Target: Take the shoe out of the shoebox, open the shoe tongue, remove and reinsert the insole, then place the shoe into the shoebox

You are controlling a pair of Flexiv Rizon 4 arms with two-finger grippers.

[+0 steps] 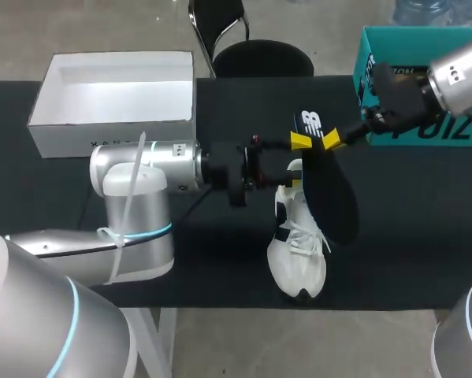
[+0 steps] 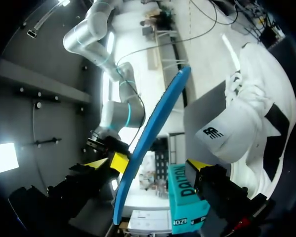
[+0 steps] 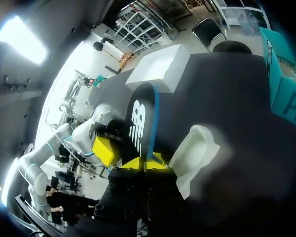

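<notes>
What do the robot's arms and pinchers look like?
Both arms are fat, shiny silver tubes. The left arm has a thin light-blue ring around it and a white strap looped over it. The right arm has small black dots near its end. The left gripper and right gripper are black, each with two fingers tipped bright yellow.

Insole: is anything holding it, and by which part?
The right gripper holds the insole, shut on its narrow logo end, one finger on each face. The rest of the insole extends over the white shoe.
</notes>
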